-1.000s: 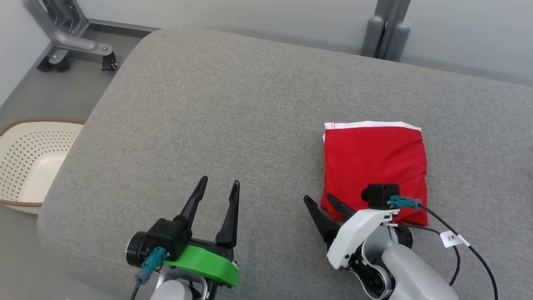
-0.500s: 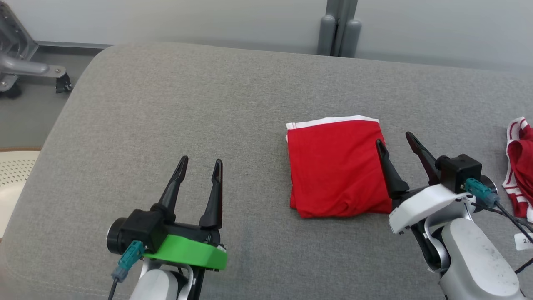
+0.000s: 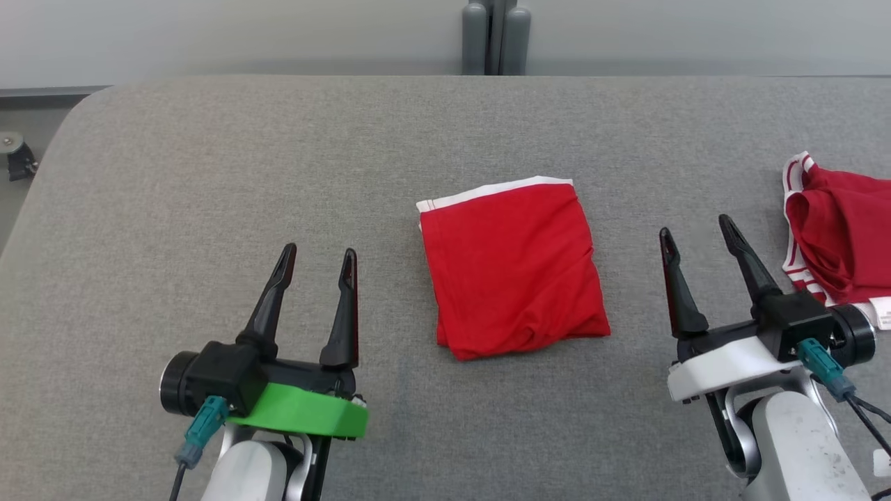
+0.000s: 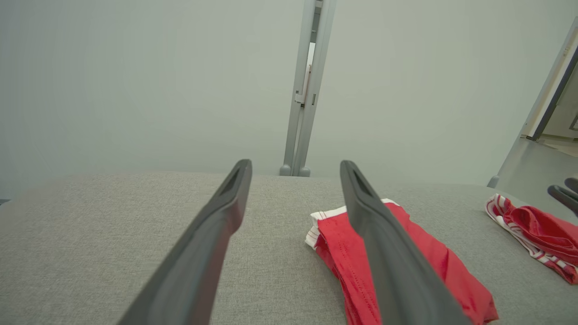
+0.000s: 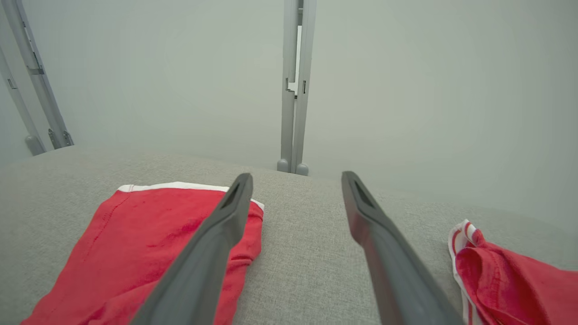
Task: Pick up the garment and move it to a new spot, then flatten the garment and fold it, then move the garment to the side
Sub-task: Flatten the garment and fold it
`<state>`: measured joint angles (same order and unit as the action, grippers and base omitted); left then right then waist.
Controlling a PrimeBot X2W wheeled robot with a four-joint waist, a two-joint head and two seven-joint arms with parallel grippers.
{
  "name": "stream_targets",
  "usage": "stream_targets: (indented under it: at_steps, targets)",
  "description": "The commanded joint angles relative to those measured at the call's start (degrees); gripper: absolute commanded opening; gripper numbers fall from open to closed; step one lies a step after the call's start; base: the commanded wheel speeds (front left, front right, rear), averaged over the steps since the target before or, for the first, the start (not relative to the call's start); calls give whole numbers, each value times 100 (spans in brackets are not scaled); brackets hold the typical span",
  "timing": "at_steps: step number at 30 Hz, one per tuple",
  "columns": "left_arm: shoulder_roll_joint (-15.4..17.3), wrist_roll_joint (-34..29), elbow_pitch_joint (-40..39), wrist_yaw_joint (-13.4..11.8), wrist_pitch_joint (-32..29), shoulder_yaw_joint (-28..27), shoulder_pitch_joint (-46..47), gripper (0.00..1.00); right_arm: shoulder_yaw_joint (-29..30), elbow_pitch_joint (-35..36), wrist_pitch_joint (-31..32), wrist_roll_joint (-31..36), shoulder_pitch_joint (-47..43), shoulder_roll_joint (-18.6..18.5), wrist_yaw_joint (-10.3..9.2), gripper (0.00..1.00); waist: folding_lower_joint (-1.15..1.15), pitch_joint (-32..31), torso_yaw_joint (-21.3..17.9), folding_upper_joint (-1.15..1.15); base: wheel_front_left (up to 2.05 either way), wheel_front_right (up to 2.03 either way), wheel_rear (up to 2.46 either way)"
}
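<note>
We judge the task nearly done: the red garment [image 3: 511, 268] lies folded square on the grey cushion [image 3: 278, 153], between our left end effector [image 3: 319, 250] and right end effector [image 3: 696, 226], touching neither. Both stand with fingers apart, empty. Whether the sideways move is left, we cannot tell. The head view gives the fold's outline; the left wrist view shows its layered edge. A crumpled second garment [image 3: 842, 236] lies just right of the right end effector.

- No text, number or brand can be read anywhere.
- White tag [image 3: 882, 463] at the head view's right edge: cut off, any print on it illegible.
</note>
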<state>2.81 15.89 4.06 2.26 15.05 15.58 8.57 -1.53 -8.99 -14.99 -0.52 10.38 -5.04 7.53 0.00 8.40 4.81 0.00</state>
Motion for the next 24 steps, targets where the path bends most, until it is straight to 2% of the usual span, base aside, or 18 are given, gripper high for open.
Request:
stream_targets:
  at_steps: [1, 15, 16, 17, 18, 24]
  targets:
    - [20, -95, 6, -19, 14, -24, -4, 100, 5, 73, -17, 37, -141, 43, -11, 100, 0, 56, -109, 0, 0, 0, 0]
    - [19, -168, 59, 92, 14, 72, 14, 100, -8, 102, -21, 24, -220, 192, -11, 100, 0, 155, -66, 0, 0, 0, 0]
    - [19, -163, 54, 97, 14, 82, 23, 100, -10, 95, -21, 13, -186, 190, -11, 84, 0, 181, -44, 0, 0, 0, 0]
    - [19, -152, 52, 104, 14, 111, 38, 100, -12, 85, -21, 6, -139, 180, -11, 20, 0, 229, -1, 0, 0, 0, 0]
    - [19, -148, 44, 108, 14, 134, 57, 100, -44, 69, -21, 14, -96, 173, -11, 0, 0, 272, 33, 0, 0, 0, 0]
    - [19, -75, 23, 112, 14, 296, 235, 100, -301, -91, -19, 98, 297, 17, -11, 0, 0, 655, 416, 0, 0, 0, 0]
